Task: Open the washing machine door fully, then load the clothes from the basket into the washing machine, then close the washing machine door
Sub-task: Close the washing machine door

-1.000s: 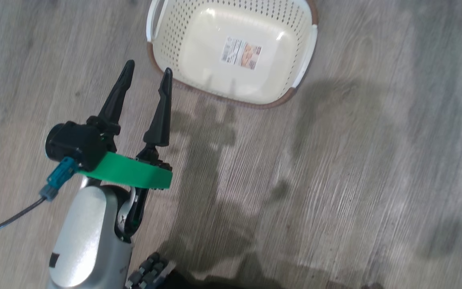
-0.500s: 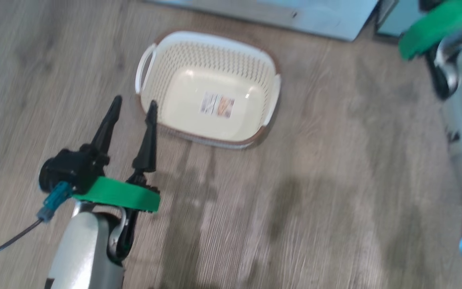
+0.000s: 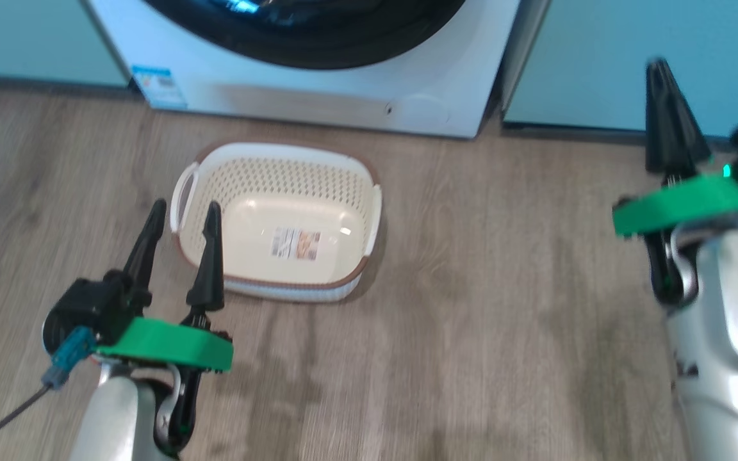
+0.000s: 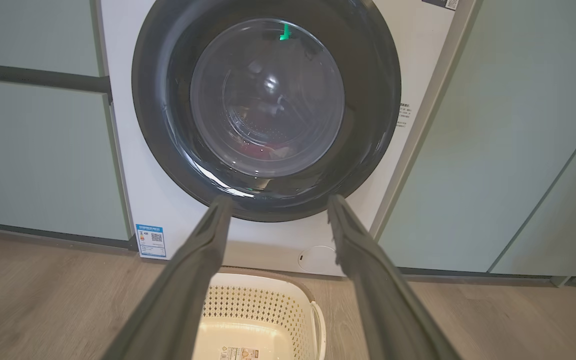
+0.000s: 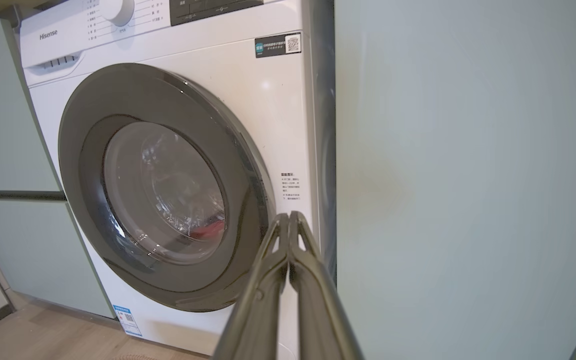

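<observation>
We read this as the tail end of the task. The door (image 4: 267, 97) sits flat against the washer (image 3: 279, 96) front in both wrist views, with no gap showing at its black rim, so we judge it closed. Whether the latch has caught, we cannot tell.

The clothes (image 4: 260, 149) are inside the drum, a red patch low behind the glass, also visible from the right wrist view. We can't make out the lettering or any white fabric through the glass.

The basket (image 3: 279, 179) stands on the floor (image 3: 503, 288) just in front of the washer. It is upright and empty, with the bottom sticker in plain sight.

The left gripper (image 3: 185, 208) has its fingers spread wide and holds nothing. It hangs near the basket's left handle and points toward the washer, touching neither as far as we see.

The right gripper (image 5: 288, 216) has its fingers pressed tight together with nothing between them. It is raised in front of the washer's right edge and the teal cabinet (image 5: 468, 175), clear of the door.

Our judgement is that opening, loading and closing are all done. The only thing left, if anything, is a firm push should the door not be latched.
</observation>
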